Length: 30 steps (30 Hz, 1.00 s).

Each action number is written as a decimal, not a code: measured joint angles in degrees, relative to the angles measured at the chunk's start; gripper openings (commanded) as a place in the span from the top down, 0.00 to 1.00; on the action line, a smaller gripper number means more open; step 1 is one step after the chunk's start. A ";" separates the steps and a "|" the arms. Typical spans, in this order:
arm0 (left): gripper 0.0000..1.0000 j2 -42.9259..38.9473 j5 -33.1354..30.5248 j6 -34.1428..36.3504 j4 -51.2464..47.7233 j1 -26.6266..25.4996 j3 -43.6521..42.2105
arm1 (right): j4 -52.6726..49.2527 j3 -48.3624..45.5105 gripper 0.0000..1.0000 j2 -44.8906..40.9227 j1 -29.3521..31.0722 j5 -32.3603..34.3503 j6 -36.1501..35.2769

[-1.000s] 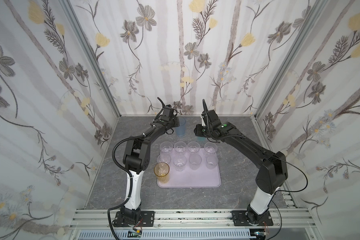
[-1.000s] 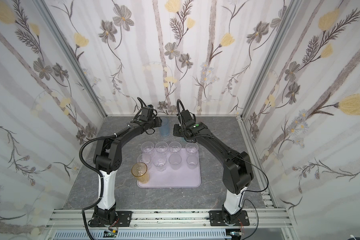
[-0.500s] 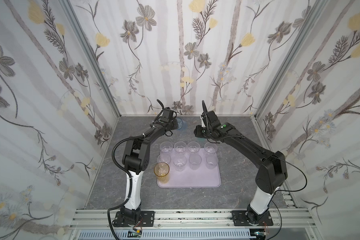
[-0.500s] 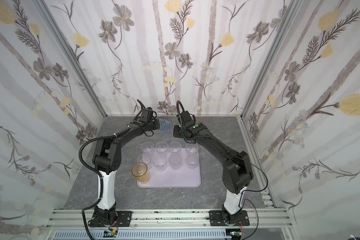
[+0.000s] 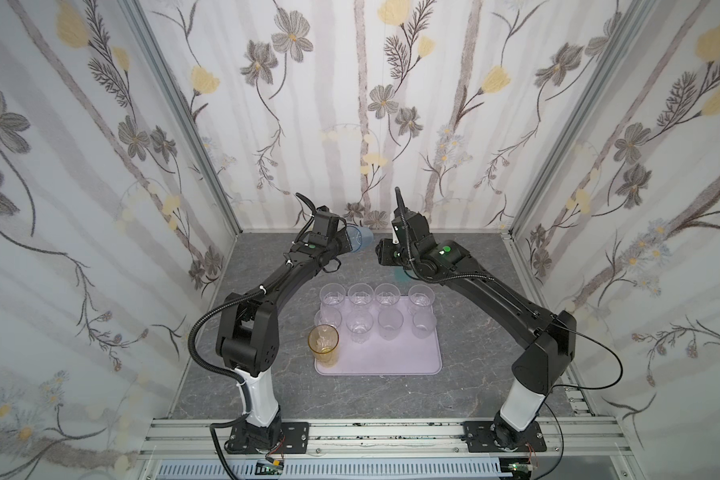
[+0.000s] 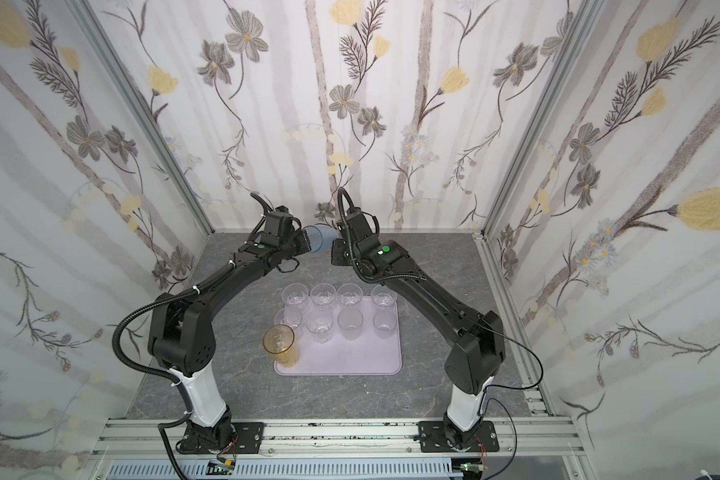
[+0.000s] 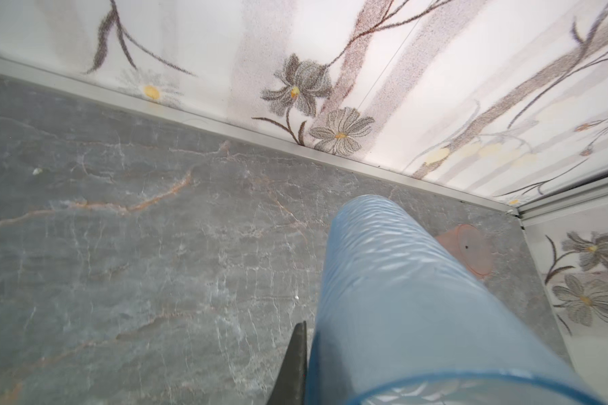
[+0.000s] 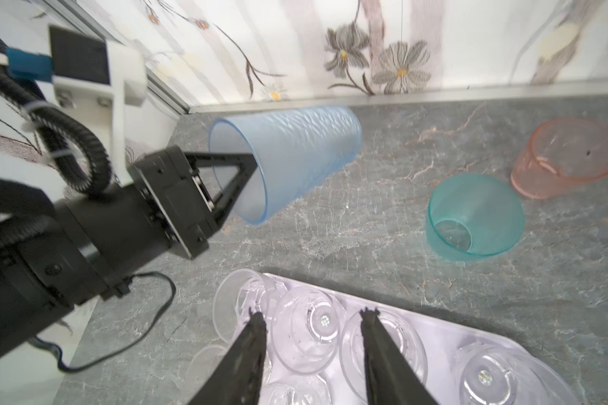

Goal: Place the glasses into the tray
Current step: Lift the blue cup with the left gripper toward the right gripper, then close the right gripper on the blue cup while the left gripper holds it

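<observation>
The blue glass (image 8: 295, 150), sideways near the back wall, is pinched at its rim by the closed left hand (image 8: 251, 164). The right hand (image 8: 313, 314) is parted and empty. Next, the glass must be carried to the tray (image 5: 391, 357) and righted.

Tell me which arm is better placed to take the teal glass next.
Likely right. The right gripper is open and empty, with the teal glass ahead of it; the left gripper is shut on the blue glass.

Bright diffuse light, soft shadows, blurred wrist-view foregrounds
</observation>
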 measured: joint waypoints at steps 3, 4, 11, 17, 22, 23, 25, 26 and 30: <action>1.00 -4.68 -0.83 -3.26 -0.28 -1.09 -4.20 | -0.02 2.54 0.50 0.13 3.21 6.73 -2.58; 1.00 -6.10 -1.14 -4.24 -0.35 -1.55 -5.25 | 0.22 3.61 0.50 0.48 4.22 8.92 -3.67; 1.00 -13.60 -2.47 -11.47 -0.15 -4.55 -10.91 | 0.42 11.30 0.53 7.17 7.61 16.44 -9.25; 1.00 -18.21 -2.45 -16.61 0.46 -4.79 -16.41 | 0.76 13.31 0.58 8.90 8.76 18.45 -11.69; 1.00 -19.54 -2.29 -18.45 0.39 -4.83 -17.20 | 0.72 13.38 0.57 10.38 8.68 19.08 -12.11; 1.00 -19.56 -2.27 -18.71 0.68 -4.81 -17.31 | 0.63 13.38 0.56 10.38 8.70 19.17 -12.11; 1.00 -19.67 -2.25 -18.93 0.70 -4.83 -17.62 | 0.63 13.38 0.56 9.88 9.14 19.12 -12.11; 1.00 -19.67 -2.23 -19.04 0.72 -4.83 -17.75 | 0.63 13.38 0.55 9.42 9.40 18.49 -12.11; 1.00 -19.65 -1.60 -19.54 1.05 -4.83 -17.84 | 0.76 13.38 0.55 6.95 10.12 18.21 -12.09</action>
